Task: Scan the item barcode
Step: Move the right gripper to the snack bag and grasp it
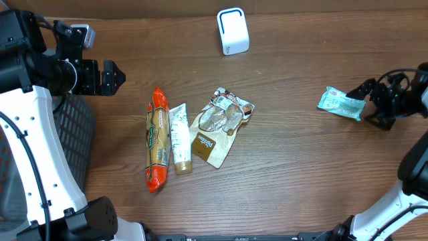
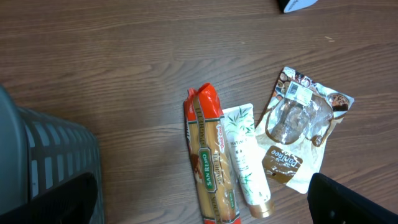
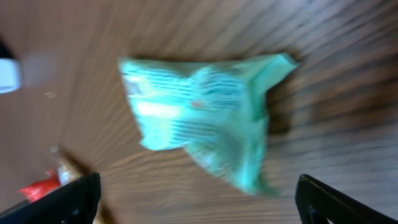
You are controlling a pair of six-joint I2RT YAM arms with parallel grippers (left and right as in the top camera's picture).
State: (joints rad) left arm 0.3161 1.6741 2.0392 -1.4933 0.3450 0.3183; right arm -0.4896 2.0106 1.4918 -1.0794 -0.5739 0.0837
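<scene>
Teal packet (image 1: 340,102) lies flat, well to robot-R of the scanner (image 1: 233,31) and nearer the robot. Long axis runs approx side to side, one end just off the R gripper (image 1: 368,104) tips. R jaws spread wide, holding nothing; R arm is by far the nearer. L gripper (image 1: 115,75) is also wide, empty, far L of scanner. R wrist view: packet ahead of open fingers, blurred, no barcode legible. Overhead gives packet-to-scanner bearing.
</scene>
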